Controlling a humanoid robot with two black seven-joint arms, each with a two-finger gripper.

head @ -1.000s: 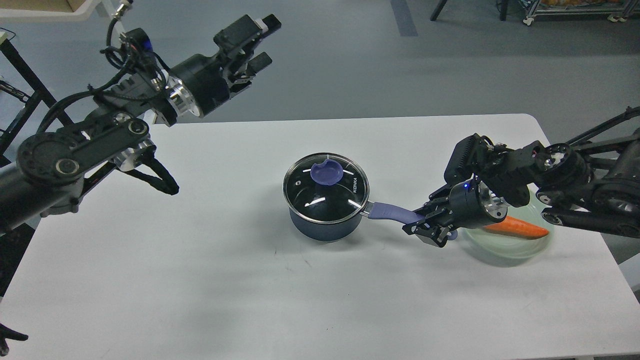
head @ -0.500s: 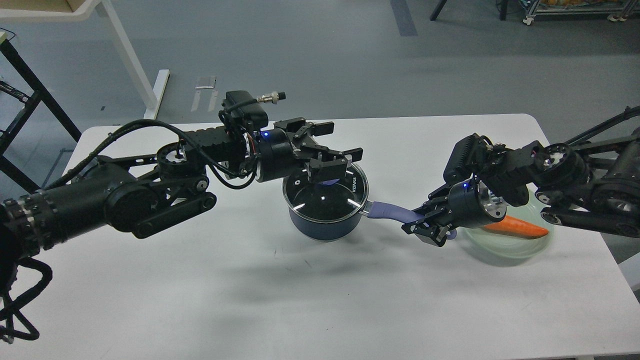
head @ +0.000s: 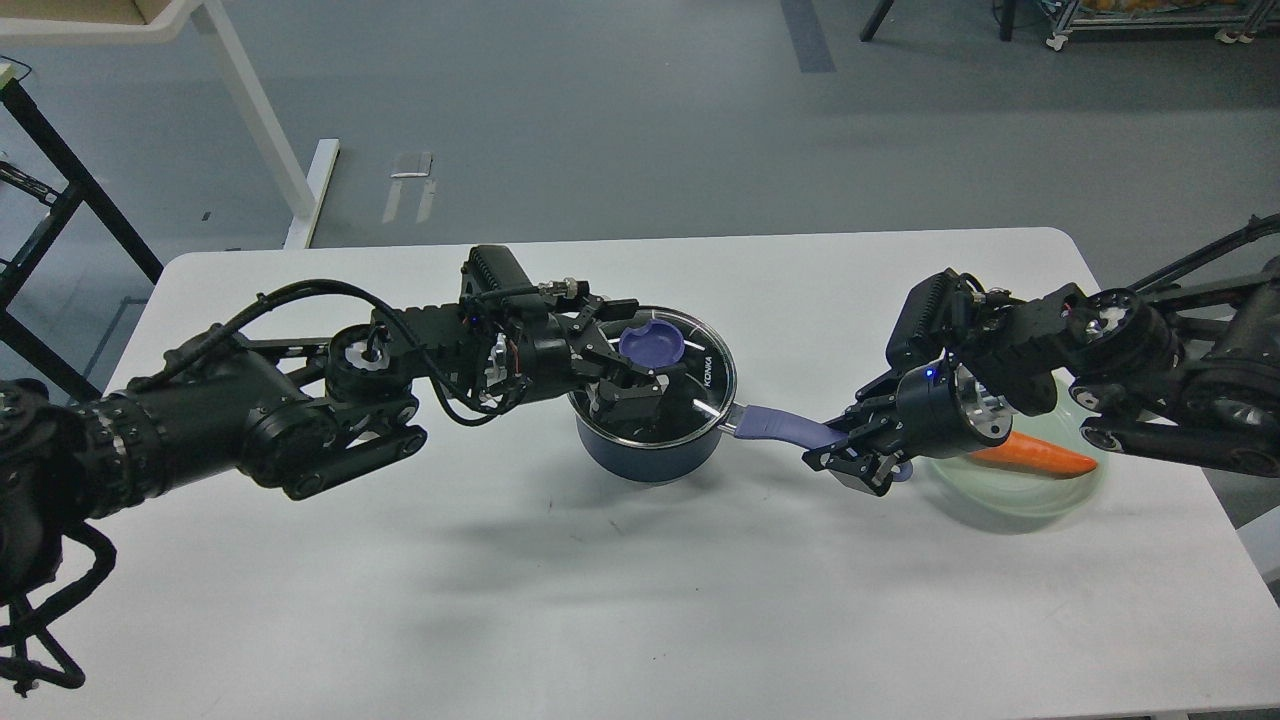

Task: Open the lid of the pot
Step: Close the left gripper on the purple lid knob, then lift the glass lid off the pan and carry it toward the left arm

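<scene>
The navy-blue pot (head: 648, 452) stands at the middle of the white table (head: 500, 600). The glass lid (head: 700, 385) sits on it, with its lavender knob (head: 652, 345) up. My left gripper (head: 640, 352) reaches in from the left, low over the lid. It is open, with one finger (head: 612, 308) behind the knob and the other finger (head: 632, 398) in front of it. My right gripper (head: 838, 446) is shut on the far end of the pot's lavender handle (head: 780, 425).
A pale green glass plate (head: 1010, 500) with an orange carrot (head: 1035, 457) lies right of the pot, partly under my right arm. White table legs and a black frame stand on the floor at the back left.
My left arm swung down from high at the back left to the pot. Its gripper now sits lower, with fingers on either side of the knob. The right gripper, pot and lid have not moved.
</scene>
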